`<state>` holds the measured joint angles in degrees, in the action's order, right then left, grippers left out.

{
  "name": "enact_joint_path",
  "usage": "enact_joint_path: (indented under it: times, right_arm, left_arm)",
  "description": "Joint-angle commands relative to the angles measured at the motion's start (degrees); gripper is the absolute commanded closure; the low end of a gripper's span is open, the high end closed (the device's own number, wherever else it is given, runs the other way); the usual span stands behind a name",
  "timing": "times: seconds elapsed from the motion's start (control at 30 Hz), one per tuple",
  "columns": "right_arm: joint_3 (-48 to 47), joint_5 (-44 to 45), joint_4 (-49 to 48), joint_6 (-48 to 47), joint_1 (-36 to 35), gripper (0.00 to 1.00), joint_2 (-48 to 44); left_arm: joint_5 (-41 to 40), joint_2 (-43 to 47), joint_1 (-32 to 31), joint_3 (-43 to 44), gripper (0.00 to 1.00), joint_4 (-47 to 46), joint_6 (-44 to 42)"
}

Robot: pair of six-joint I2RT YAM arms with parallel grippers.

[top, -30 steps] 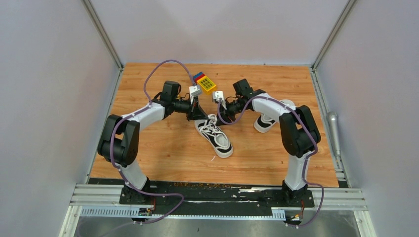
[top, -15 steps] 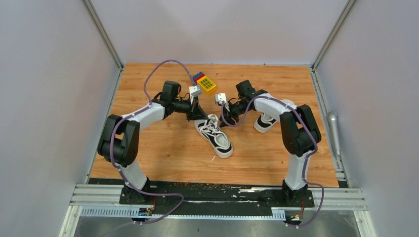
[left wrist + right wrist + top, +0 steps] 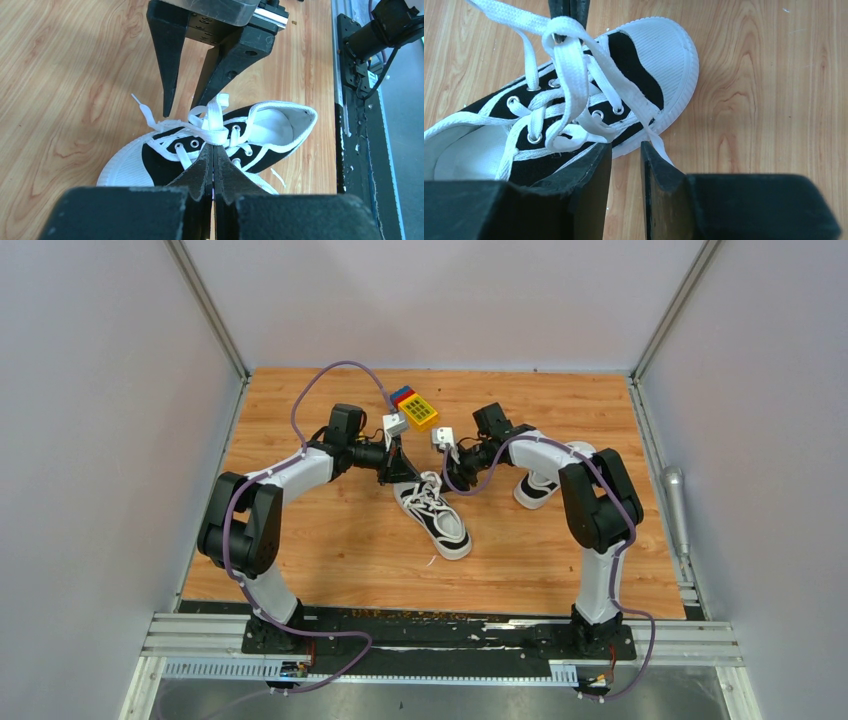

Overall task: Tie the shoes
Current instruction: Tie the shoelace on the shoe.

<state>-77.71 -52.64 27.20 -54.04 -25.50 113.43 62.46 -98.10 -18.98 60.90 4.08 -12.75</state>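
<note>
Two arms bend inward over the wooden desk (image 3: 330, 540), their tips meeting above one sneaker. On the left, the left end effector (image 3: 213, 150) has its jaws pressed together, pinching a loop of white lace (image 3: 214, 117) just above the eyelets. The loop is lifted off the tongue. Below it, near the middle of the desk, the laced shoe (image 3: 440, 520) lies on its sole with its white toe cap pointing toward the far wall and its opening toward the arm bases. A loose lace end trails onto the wood by the toe. Beyond the shoe, near the far edge, sit colourful toy blocks (image 3: 415, 408).

Just right of the pinched loop, the right end effector (image 3: 625, 147) hangs with its jaws apart by a narrow gap and nothing held between them; a lace strand runs beside one finger. Further right, the second shoe (image 3: 538, 490) lies partly hidden under the right arm. A grey metal cylinder (image 3: 676, 502) lies off the desk on the right.
</note>
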Motion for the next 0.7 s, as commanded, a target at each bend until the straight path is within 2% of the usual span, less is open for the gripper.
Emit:
enact_joint_path:
  times: [0.0, 0.17, 0.4, 0.67]
  right_arm:
    - [0.24, -4.59, -2.09, 0.73, -0.35, 0.72, -1.23]
    - [0.39, -7.55, -1.21, 1.46, -0.56, 0.71, -1.59]
    - [0.53, -6.59, -0.71, 0.35, -1.42, 0.72, -1.23]
    - [2.02, -3.39, -0.44, -1.02, -1.84, 0.77, -3.27]
  left_arm:
    - [0.66, 1.25, 0.32, 0.70, 1.00, -0.53, -0.59]
    - [0.67, 1.15, 0.34, 0.59, 1.00, -0.67, -0.61]
    - [0.43, 1.11, 0.35, 0.35, 1.00, -0.91, -0.54]
    - [-0.88, 0.98, 0.36, 0.16, 1.00, -1.58, 0.30]
